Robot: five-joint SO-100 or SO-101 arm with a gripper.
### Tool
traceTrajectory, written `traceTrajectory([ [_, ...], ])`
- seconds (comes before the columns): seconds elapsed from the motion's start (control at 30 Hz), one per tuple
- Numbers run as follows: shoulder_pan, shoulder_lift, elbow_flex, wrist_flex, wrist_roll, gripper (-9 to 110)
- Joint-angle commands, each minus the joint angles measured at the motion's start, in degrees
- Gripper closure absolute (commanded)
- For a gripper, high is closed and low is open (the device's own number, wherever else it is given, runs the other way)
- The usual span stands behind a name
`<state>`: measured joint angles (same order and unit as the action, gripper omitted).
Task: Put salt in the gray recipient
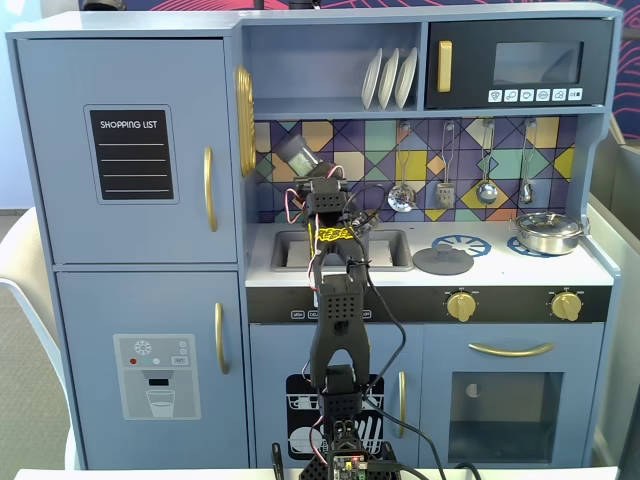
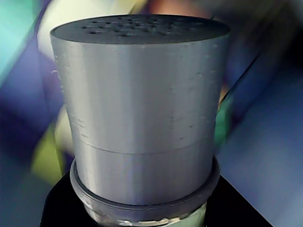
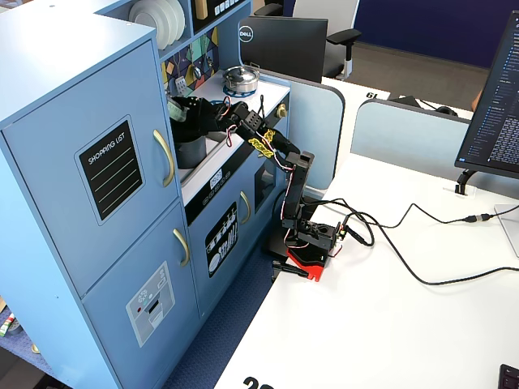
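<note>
Against blurred tiles, silver-gray perforated-top salt [image 2: 142,118] in end effector [image 1: 300,160]

black five-joint arm [image 1: 338,320], perforated matte link housings, yellow printed tape band [image 1: 334,233], red and black cables, red base [image 3: 309,263]

shelf [image 1: 330,106] close above raised gripper [image 1: 305,165], little headroom | fridge wall [image 1: 246,150] just left of salt shaker [image 1: 296,150], tight | sink [image 1: 290,250] below arm | lid [image 1: 443,261] mid-counter | steel pan [image 1: 547,232] at right back corner | counter front edge bare
</note>
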<state>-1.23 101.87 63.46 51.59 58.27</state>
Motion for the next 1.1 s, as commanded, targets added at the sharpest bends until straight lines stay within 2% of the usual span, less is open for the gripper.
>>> traceTrajectory([
  [0.0,-0.2,3.6,0.7,-6.7,0.4,101],
  [0.1,-1.8,8.4,11.3,-24.1,-2.8,101],
  [0.17,-2.3,8.2,11.6,-25.8,-3.3,101],
  [0.23,-2.4,6.9,9.5,-21.9,-1.9,101],
  [0.37,-1.4,1.8,-0.1,-5.1,1.2,101],
  [0.53,-0.4,0.8,0.2,-1.1,1.8,101],
  [0.6,-0.6,3.3,5.2,-7.9,1.0,101],
  [0.7,-1.2,8.3,16.4,-27.8,-3.8,101],
  [0.77,-1.8,8.3,15.9,-30.1,-5.4,101],
  [0.97,-0.8,0.8,-0.6,-5.6,-0.5,101],
  [1.07,0.5,-0.6,-2.1,-0.9,0.3,101],
])
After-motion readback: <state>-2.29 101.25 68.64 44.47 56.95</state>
